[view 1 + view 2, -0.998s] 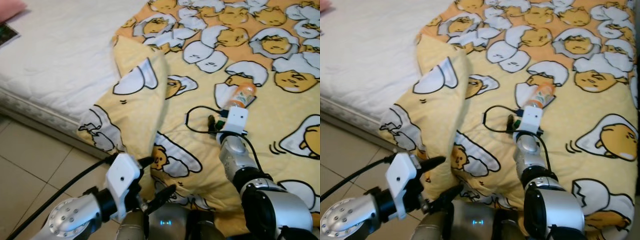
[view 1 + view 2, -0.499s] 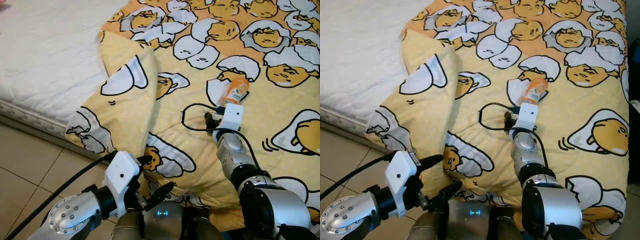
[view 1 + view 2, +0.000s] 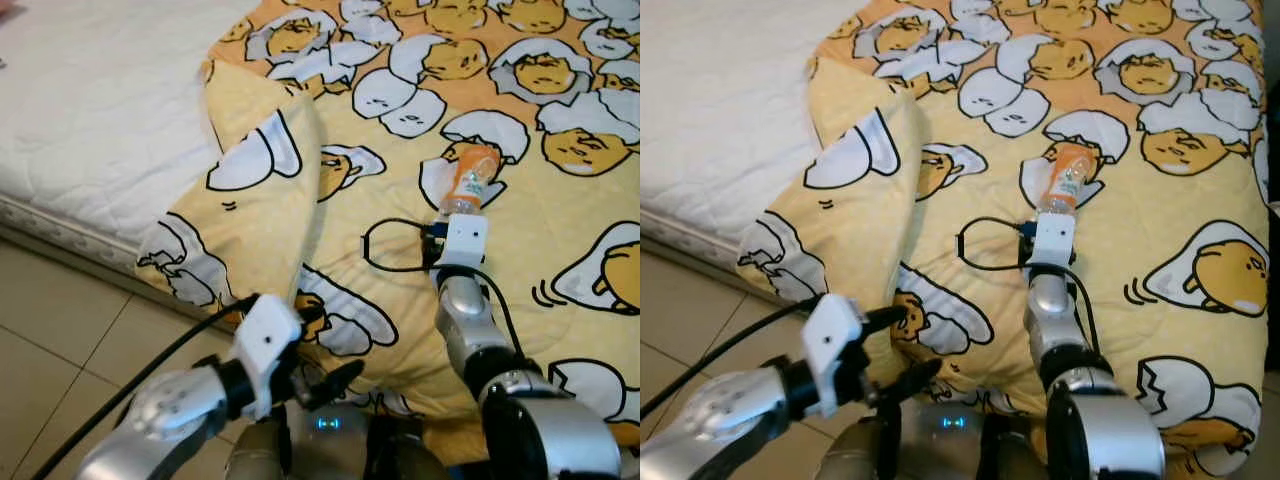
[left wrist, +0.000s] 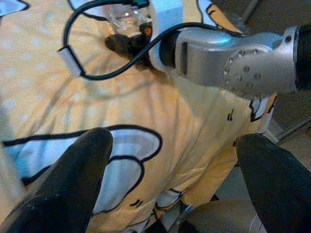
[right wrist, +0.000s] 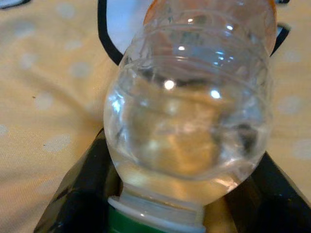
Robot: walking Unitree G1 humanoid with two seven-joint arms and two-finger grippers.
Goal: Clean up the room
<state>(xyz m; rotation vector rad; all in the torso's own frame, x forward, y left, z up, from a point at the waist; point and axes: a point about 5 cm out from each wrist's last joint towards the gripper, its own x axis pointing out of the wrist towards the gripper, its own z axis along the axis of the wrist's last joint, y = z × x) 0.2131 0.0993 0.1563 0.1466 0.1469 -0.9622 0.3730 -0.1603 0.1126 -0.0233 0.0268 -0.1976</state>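
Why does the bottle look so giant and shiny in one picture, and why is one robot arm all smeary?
Right wrist view: the bottle sits very close to the lens, so it looms large, with bright glints on its clear plastic. Left eye view: the left gripper and its arm look smeared by motion blur, while the blanket stays sharp.
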